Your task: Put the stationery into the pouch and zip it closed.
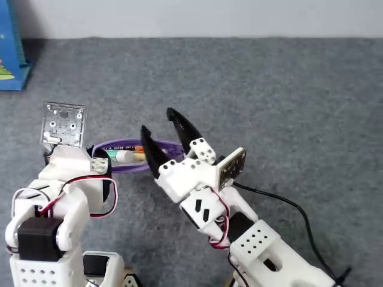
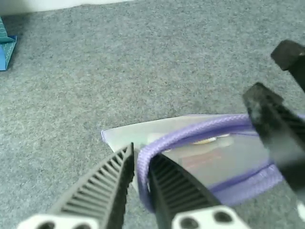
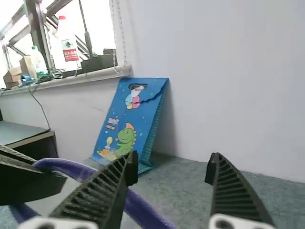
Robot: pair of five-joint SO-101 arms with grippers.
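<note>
Pouch of clear soft plastic with a purple woven zip band (image 1: 114, 145) is held up above the grey, felt-like worktop (image 1: 287, 101) between my two arms. The stationery (image 1: 128, 156) looks to be inside it. Through the film I make out a white piece with something orange and green beside it.

My left pincer (image 2: 139, 158) is clenched on the purple band at one end of the pouch (image 2: 214, 160), with a ribbed black finger on either side of the cord-like edge. My right pincer (image 1: 157, 121) is released, its fingers spread wide. It is raised over the other end and tilted up and away, and as far as I can tell it touches nothing. From my right wrist the purple band runs just beside one finger.

I judge the filling done and the zipping in hand, since the band curves in an open oval, so the mouth seems unclosed. I cannot pick out the slider. The next move calls for my right pincer to drop, find that slider, pinch it and draw it along the band while my left anchors the end.

The film is thin and glossy and likely to buckle or slip. The woven band is thicker and should grip better. My left pincer's hold should keep the pouch from sliding.
</note>
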